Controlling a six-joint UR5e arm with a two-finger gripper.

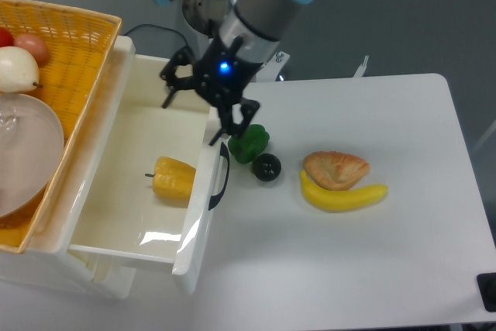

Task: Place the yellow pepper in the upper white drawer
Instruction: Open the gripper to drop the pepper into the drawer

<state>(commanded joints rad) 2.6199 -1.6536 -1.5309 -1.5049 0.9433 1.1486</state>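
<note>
White tabletop (372, 269) fills the right of the view under a grey floor, with the upper white drawer (124, 215) pulled open at the left. Inside it the yellow pepper (173, 179) lies on its side on the drawer floor, stem pointing left, close to the front wall and the black handle (221, 180). Above the drawer's front right corner hangs the gripper (208, 108), fingers spread apart and holding nothing, a blue light glowing on its wrist. Judging from this, the placing looks done; the sensible thing is to lift the arm straight up and clear so a finger does not catch the drawer wall or the green pepper (249, 143) just beside it. Next to that sits a small black ball (267, 167), then a croissant (335, 169) resting against a banana (345, 196). A yellow wicker basket (74, 60) sits over the drawer's left side, holding a glass bowl (23, 153) and some fruit
</note>
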